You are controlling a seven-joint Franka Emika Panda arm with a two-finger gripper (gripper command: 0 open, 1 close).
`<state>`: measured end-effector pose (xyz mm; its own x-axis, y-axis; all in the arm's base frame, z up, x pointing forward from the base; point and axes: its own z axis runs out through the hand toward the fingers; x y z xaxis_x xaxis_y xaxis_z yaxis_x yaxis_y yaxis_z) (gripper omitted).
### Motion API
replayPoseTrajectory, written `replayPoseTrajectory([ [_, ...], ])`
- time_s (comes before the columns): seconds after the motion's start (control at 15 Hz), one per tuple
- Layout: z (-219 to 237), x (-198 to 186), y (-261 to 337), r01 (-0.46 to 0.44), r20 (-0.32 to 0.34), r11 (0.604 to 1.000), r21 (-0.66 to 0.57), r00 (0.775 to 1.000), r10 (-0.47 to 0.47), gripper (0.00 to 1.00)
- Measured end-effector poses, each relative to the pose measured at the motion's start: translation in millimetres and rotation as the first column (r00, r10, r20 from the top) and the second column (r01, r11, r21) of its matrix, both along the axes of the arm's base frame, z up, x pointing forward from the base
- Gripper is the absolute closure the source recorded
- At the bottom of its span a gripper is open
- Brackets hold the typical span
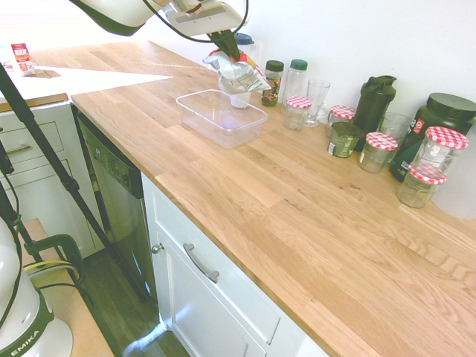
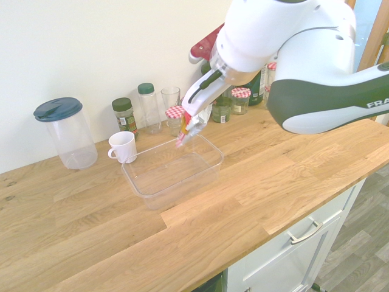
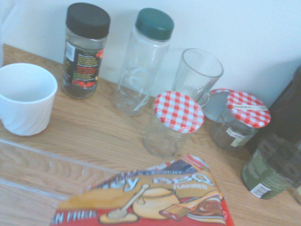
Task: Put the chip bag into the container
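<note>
Red, yellow and dark-blue crinkly chip bag (image 3: 155,202), silvery backed
Clear rectangular plastic container (image 2: 173,173); red-and-white checked glass-jar lids (image 3: 178,112); white ribbed mug (image 3: 27,101); light-brown wood-grain desk (image 1: 297,216).

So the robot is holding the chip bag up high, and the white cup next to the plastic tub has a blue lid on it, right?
Not quite: the white cup has no lid. The second exterior view shows it open at the top; the blue lid is on the tall clear pitcher. The rest is right.
</note>
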<state>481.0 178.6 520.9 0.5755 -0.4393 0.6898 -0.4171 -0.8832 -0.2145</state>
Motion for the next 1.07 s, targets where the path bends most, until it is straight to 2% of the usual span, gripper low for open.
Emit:
replayPoseTrajectory([
  [0.27,-40,22,8,0.007,-0.048,0.999,-0.039,0.999,-0.009,1.00],
  [0.33,-49,24,9,0.012,-0.058,0.999,-0.040,0.998,-0.015,0.00],
  [1.07,-78,19,17,0.032,-0.080,0.997,-0.075,0.996,-0.038,0.00],
])
